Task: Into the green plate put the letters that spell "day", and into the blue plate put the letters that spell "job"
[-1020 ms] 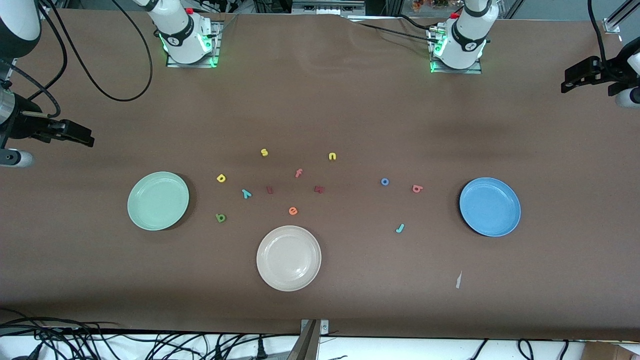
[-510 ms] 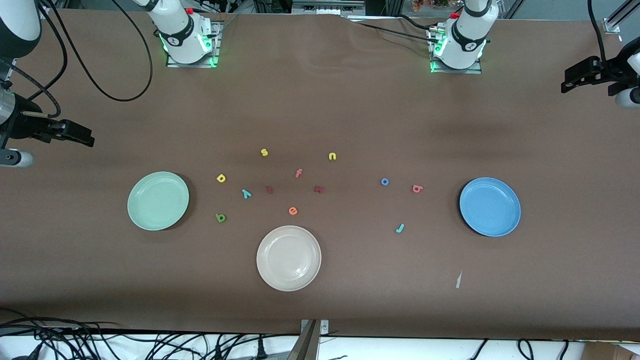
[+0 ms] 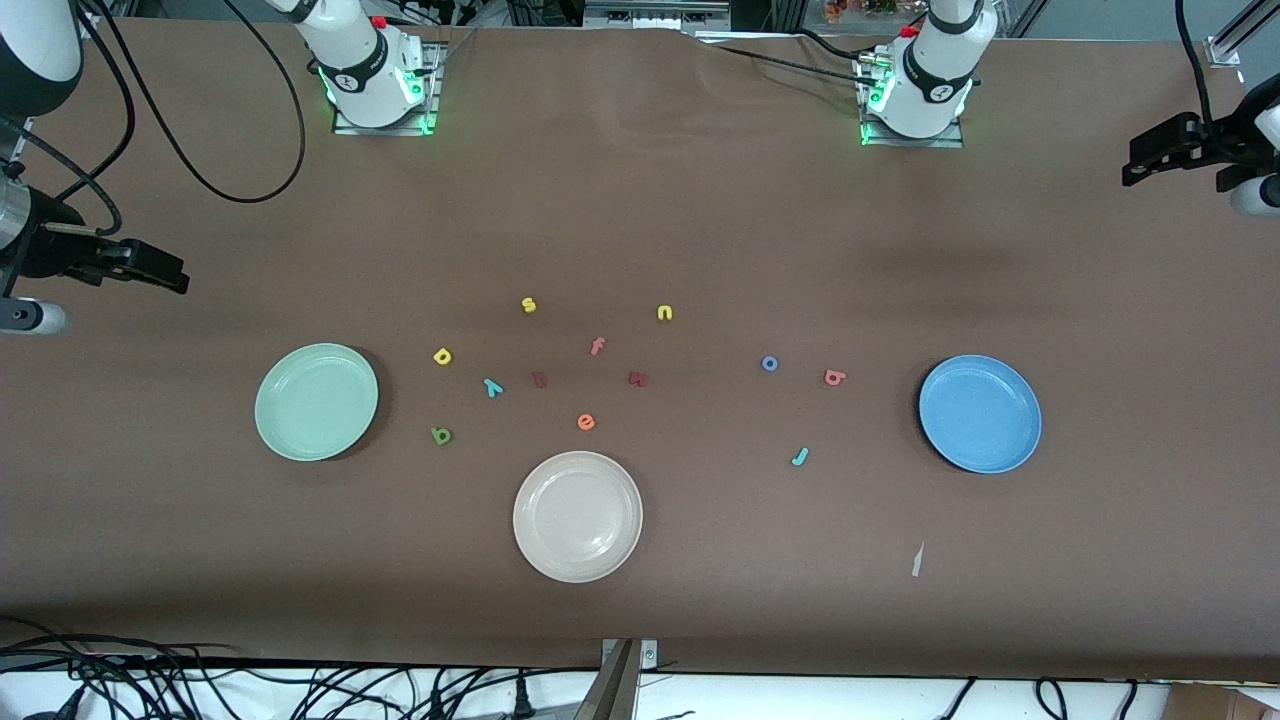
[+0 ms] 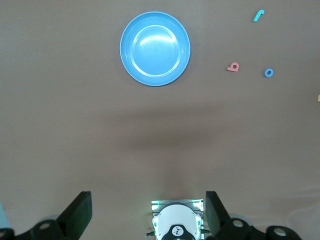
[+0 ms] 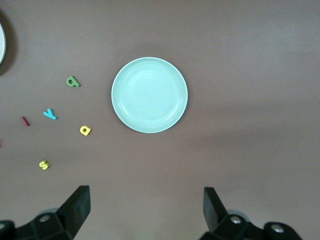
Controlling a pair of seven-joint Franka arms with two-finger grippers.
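Front view, inventory: green plate (image 3: 316, 401) centre-left, empty; yellow d (image 3: 443, 356), teal y (image 3: 492, 387), green a (image 3: 441, 435) just beside it. Blue plate (image 3: 980, 413) centre-right, empty; o (image 3: 769, 363), b (image 3: 834, 377), j (image 3: 799, 456) nearby. Left gripper (image 4: 148, 212) and right gripper (image 5: 147, 207) wait aloft, jaws wide, nothing held.

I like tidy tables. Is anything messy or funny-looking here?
Mostly tidy. One odd bit: a small pale scrap lies on the table, nearer the camera than the blue plate. It isn't a letter. All three plates sit flat and hold nothing.
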